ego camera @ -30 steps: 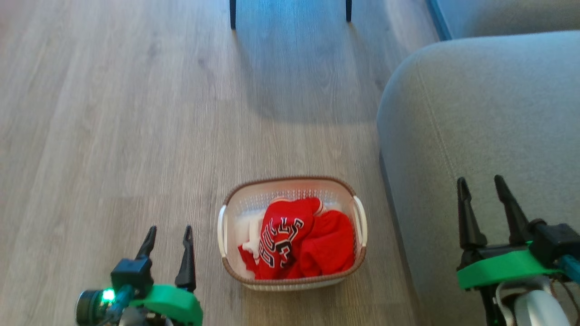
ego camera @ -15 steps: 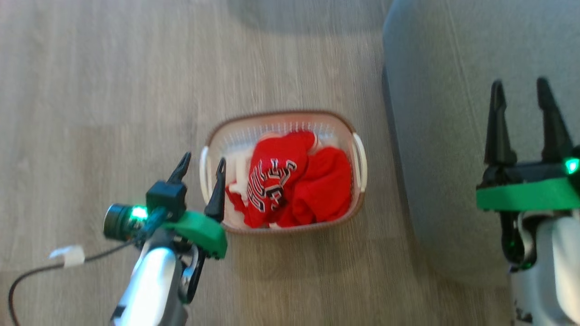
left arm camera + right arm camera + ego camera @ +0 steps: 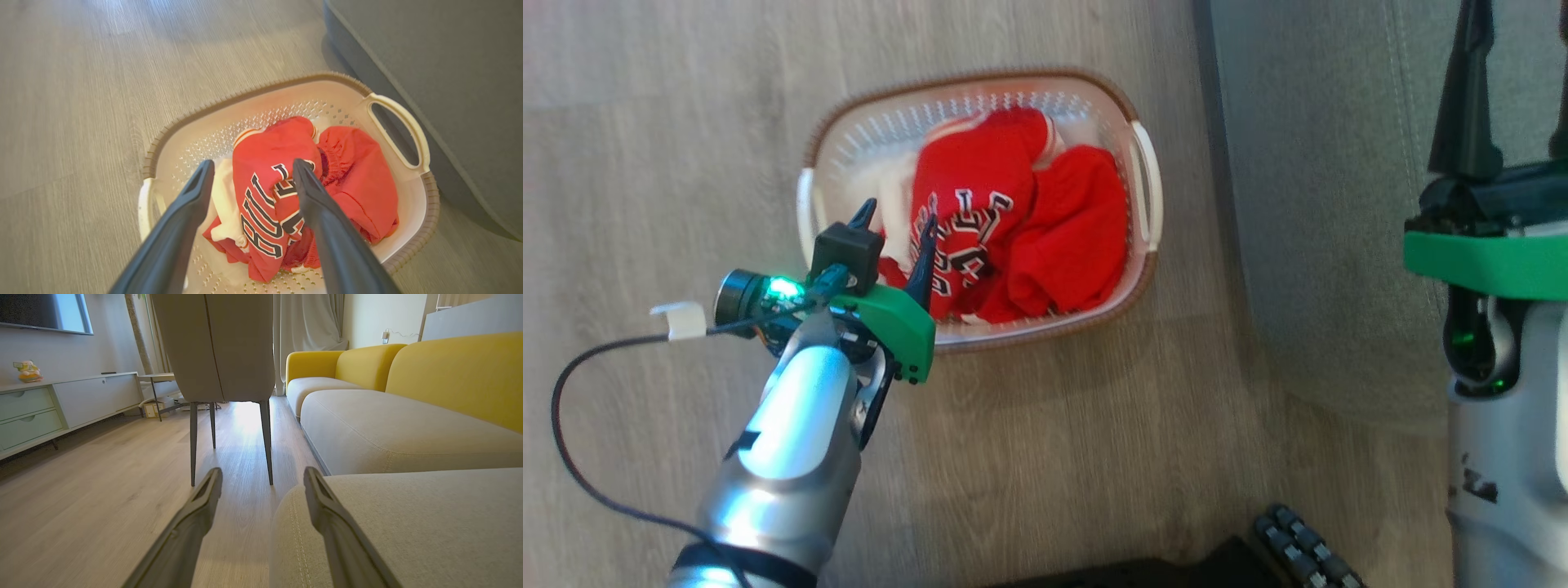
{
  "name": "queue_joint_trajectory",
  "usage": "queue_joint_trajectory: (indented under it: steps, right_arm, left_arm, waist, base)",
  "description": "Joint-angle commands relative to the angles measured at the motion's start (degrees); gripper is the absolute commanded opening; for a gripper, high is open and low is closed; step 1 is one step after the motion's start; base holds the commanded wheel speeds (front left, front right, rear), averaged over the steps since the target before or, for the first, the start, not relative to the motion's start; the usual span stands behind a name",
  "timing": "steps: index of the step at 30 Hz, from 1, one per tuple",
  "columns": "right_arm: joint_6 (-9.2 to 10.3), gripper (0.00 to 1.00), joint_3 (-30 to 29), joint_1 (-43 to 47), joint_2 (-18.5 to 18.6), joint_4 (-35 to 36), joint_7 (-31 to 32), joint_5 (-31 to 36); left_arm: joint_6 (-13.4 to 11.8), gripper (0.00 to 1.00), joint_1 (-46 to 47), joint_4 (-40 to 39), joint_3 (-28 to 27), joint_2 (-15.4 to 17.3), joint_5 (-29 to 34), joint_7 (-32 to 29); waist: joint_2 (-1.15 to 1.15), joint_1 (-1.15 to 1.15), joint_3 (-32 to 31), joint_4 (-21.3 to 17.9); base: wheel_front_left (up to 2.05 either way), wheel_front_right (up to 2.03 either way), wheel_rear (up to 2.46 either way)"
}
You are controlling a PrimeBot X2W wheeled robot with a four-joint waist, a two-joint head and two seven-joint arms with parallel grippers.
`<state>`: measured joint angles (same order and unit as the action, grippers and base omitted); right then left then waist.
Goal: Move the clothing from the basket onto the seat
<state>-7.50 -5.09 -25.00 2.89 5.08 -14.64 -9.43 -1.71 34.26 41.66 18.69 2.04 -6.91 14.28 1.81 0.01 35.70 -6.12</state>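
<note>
Both jaws of the left claw (image 3: 253,163) gape above the clothing (image 3: 359,179).

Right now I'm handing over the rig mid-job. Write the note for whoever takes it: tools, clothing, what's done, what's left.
Left tool: open, empty, poised over the left side of the basket, fingers aimed at the lettering on the jersey.
Right tool: open, empty, above the edge of the seat.
Things: jersey and shorts both lie crumpled in the basket, which stands on the floor beside the seat.
Done: no garment is on the seat yet.
Left: grasp each garment, lift it out, lay it on the seat.
</note>
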Motion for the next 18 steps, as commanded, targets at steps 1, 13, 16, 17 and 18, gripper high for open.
queue_joint_trajectory:
  steps: [1, 13, 16, 17, 18]
  right_arm:
    - [0.01, 1.00, 1.32, -0.55, -0.02, 2.36, -0.36, -0.59]
    - [0.01, 1.00, 3.65, -3.06, -0.02, 6.10, -0.36, -2.68]
    - [0.01, 1.00, 3.94, -3.36, -0.02, 6.95, -0.36, -3.10]
    - [0.01, 1.00, 4.04, -3.48, -0.02, 7.19, -0.36, -3.24]
    - [0.01, 1.00, 4.14, -3.59, -0.02, 7.44, -0.36, -3.40]
  left_arm:
    - [-0.10, 1.00, 0.32, 0.14, -0.78, 0.84, 0.35, 0.72]
    - [-0.11, 1.00, 8.01, 12.58, 1.17, 1.10, 0.57, 0.72]
    - [-0.48, 1.00, 9.82, 14.57, 0.82, 1.65, 0.46, 0.72]
    - [-0.70, 1.00, 10.40, 15.34, 0.78, 1.91, 0.54, 0.72]
    - [-1.09, 1.00, 10.99, 16.10, 0.61, 2.18, 0.52, 0.72]
  waist:
    - [0.00, -0.01, 3.15, -2.02]
    - [0.00, -0.01, 9.03, -6.36]
    - [0.00, -0.01, 10.18, -7.29]
    - [0.00, -0.01, 10.51, -7.54]
    - [0.00, -0.01, 10.84, -7.76]
  base:
    - [0.00, 0.00, 0.00]
    - [0.00, 0.00, 0.00]
    - [0.00, 0.00, 0.00]
    - [0.00, 0.00, 0.00]
    - [0.00, 0.00, 0.00]
